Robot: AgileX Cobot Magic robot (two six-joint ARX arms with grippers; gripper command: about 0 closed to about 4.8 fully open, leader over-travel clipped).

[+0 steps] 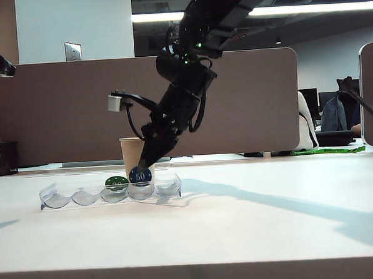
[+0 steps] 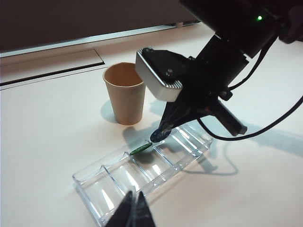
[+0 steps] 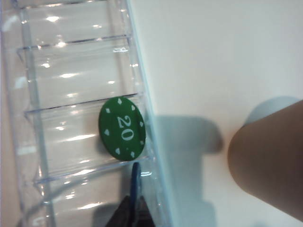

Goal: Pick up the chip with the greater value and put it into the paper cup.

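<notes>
On the white table (image 1: 253,223), left of centre, a clear chip tray (image 1: 111,193) is laid lengthwise, with a row of scalloped compartments. Right gripper (image 1: 143,165) is reached down across the middle, into the tray's fourth compartment from the left; its fingers are clamped on the blue chip (image 1: 140,175), pinched at the chip's top edge. The chip is held upright, white "50" facing the exterior camera, lower edge at the tray's rim level; whether it is touching the tray floor cannot be told. From the right wrist view the blue chip (image 3: 135,182) is seen edge-on between the fingertips (image 3: 124,213).

Just left of it, in the neighbouring compartment, the green chip (image 1: 116,183) marked "20" is seated, leaning. It is not touched by the gripper. In the right wrist view the green chip (image 3: 121,128) is seen face-on against a compartment divider.

Paper cup (image 1: 132,156) is stood upright on the far side of the tray, close behind the two chips, mouth open, apart from the tray. Its open mouth is shown clearly in the left wrist view (image 2: 125,92).

Left gripper (image 2: 133,213) is held off to the near-left of the tray, fingers drawn together on nothing, touching no object. Remaining tray compartments (image 2: 118,177) are seen clear.
</notes>
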